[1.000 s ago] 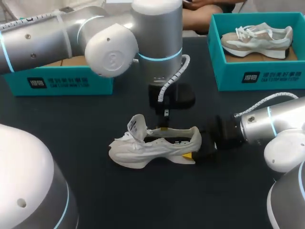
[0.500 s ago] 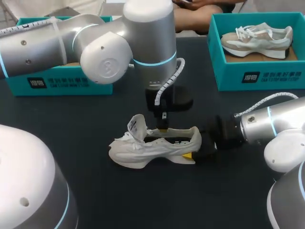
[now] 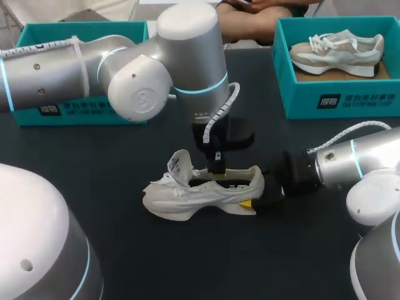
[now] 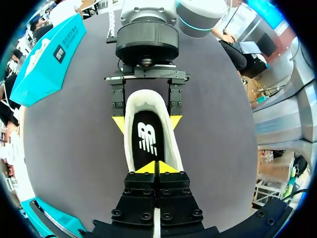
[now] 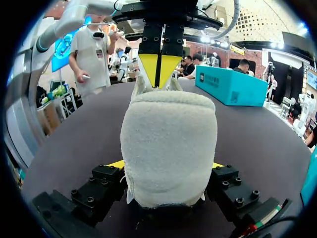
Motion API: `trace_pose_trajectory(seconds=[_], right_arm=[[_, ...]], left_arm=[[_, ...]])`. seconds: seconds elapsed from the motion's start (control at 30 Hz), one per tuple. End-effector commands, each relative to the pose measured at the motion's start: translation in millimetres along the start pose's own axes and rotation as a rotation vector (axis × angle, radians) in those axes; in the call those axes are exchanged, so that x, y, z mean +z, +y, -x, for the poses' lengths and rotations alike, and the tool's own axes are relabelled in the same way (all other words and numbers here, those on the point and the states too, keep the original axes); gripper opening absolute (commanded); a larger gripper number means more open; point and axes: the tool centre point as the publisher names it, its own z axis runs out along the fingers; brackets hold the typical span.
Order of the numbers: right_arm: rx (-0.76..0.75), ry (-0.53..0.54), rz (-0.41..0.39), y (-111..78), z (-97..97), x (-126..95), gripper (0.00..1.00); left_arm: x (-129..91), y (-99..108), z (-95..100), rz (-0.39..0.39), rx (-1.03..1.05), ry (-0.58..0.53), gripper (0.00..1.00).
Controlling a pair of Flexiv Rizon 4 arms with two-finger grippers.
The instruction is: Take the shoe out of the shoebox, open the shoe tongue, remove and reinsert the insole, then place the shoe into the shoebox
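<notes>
The white shoe (image 3: 200, 190) stands on its sole mid-table on the dark table (image 3: 125, 250), its tongue (image 3: 180, 165) folded up. My right gripper (image 3: 253, 199) is shut on the heel (image 5: 168, 144), with a yellow fingertip (image 5: 116, 164) pressed on each side. My left gripper (image 3: 217, 167) points straight down into the shoe's opening. Its tips are shut together just over the black insole (image 4: 147, 139), which lies flat inside the shoe. From the left wrist, my right gripper (image 4: 147, 121) straddles the heel beyond my left gripper (image 4: 153, 167).
A teal shoebox (image 3: 62, 109) stands at the back left, partly hidden by my left arm. A second teal shoebox (image 3: 337, 100) at the back right holds another pale shoe (image 3: 337, 50). Open tabletop lies in front of the shoe.
My left arm has swung a little and its gripper has come down closer into the shoe's opening. The right gripper and the shoe have stayed still.
</notes>
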Motion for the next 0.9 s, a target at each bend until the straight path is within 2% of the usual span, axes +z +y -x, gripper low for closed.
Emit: trace_pose_trajectory(seconds=[0.03,0.2,0.6,0.9], right_arm=[[0.001,-0.003,-0.006,-3.3,0.3,5.2,0.00],[0.001,-0.003,-0.006,-3.3,0.3,5.2,0.00],[0.001,-0.003,-0.006,-3.3,0.3,5.2,0.00],[0.001,-0.003,-0.006,-3.3,0.3,5.2,0.00]], left_arm=[[19.7,-5.6,11.4,-0.009,0.002,0.022,0.00],[34.1,-8.4,10.9,-0.009,0.009,0.048,0.00],[54.1,-9.2,-11.5,-0.019,0.037,0.070,0.00],[44.4,-8.6,-18.6,-0.036,0.032,0.022,0.00]])
